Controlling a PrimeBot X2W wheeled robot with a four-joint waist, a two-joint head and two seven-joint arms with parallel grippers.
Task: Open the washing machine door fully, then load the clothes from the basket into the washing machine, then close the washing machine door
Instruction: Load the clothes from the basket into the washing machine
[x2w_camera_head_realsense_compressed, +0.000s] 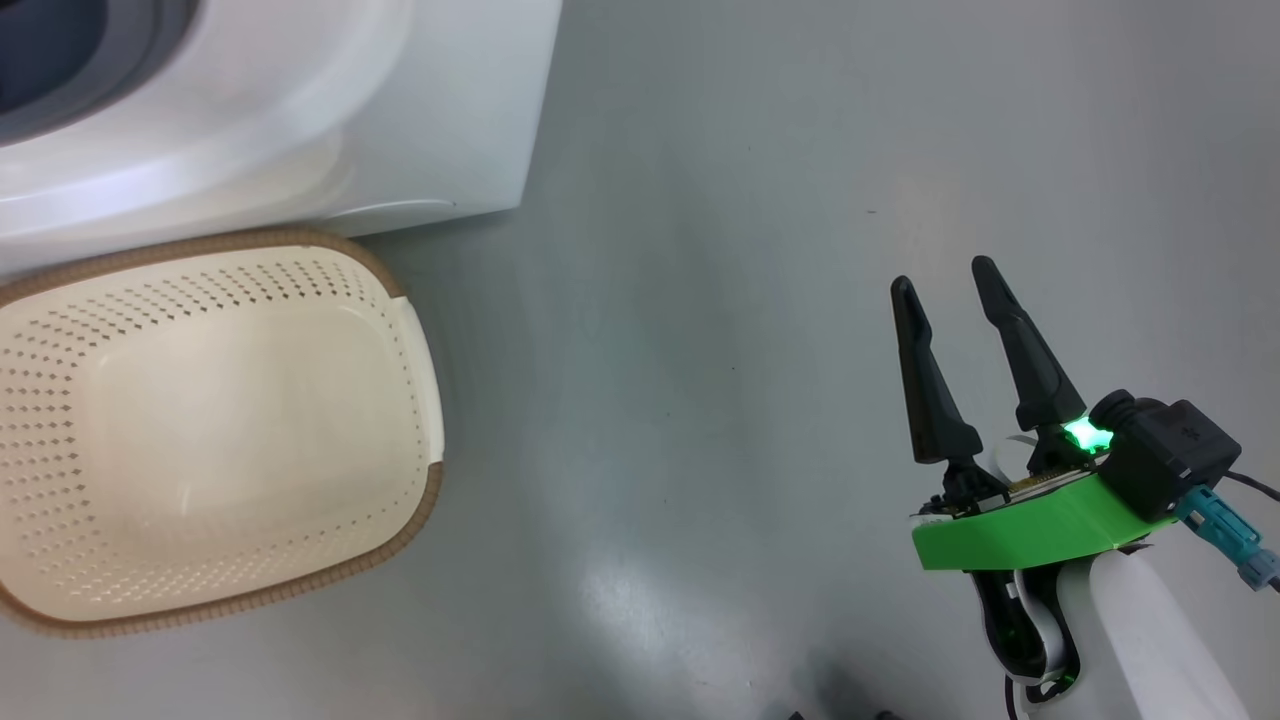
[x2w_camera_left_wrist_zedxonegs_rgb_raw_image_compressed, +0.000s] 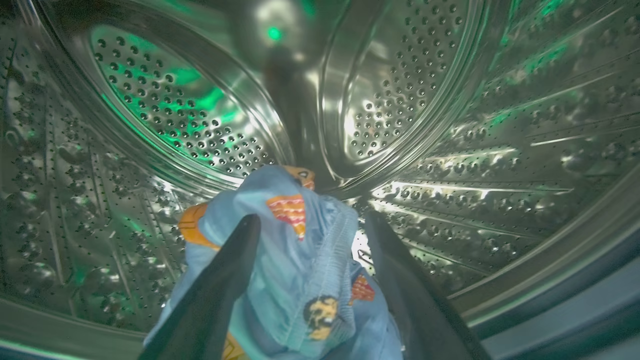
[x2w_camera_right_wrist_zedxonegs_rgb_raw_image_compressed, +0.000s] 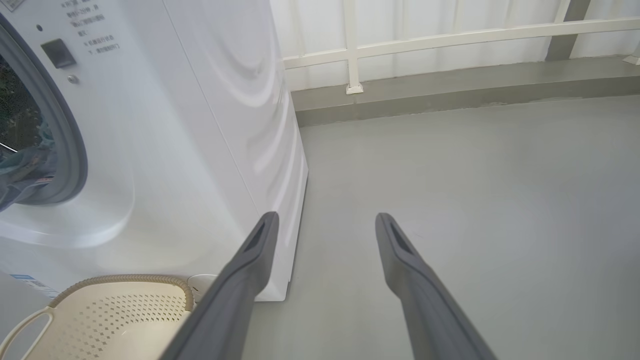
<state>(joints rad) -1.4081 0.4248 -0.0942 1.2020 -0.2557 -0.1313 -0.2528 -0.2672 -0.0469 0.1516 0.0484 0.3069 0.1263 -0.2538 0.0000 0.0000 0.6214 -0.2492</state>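
Release of clothes inside the drum. The left fingers (x2w_camera_left_wrist_zedxonegs_rgb_raw_image_compressed: 220, 290) stood spread wide within the perforated steel drum (x2w_camera_left_wrist_zedxonegs_rgb_raw_image_compressed: 400, 100). The blue, orange-printed clothes (x2w_camera_left_wrist_zedxonegs_rgb_raw_image_compressed: 290, 250) lay loose between them and were draped against the finger at 7 o'clock of the left wrist view. Nothing appeared pinched.

The right fingers (x2w_camera_head_realsense_compressed: 930, 390), at 4 o'clock of the head view, were likewise parted and empty above the floor (x2w_camera_head_realsense_compressed: 700, 300). The basket (x2w_camera_head_realsense_compressed: 200, 290), at 9 o'clock of that view, sat on the floor just in front of the machine (x2w_camera_head_realsense_compressed: 450, 100) at 11 o'clock. No garment showed in the visible part of the basket, so loading looked close to done, with the door left to shut.

Good practice for this step, as judged from the pose, would be to:
- keep the left fingers wide so that the cloth slides off under its own weight;
- draw them straight back along the drum's axis, since a sideways pull could snag the fabric and drag it out;
- check that no hem lies across the opening's rim before closing.

Several lines of small grey print (x2w_camera_right_wrist_zedxonegs_rgb_raw_image_compressed: 92, 30) sat at 11 o'clock of the right wrist view, too small to read. A blue sticker (x2w_camera_right_wrist_zedxonegs_rgb_raw_image_compressed: 27, 282) at 8 o'clock, near the machine's lower corner, was equally illegible. No brand name could be made out.
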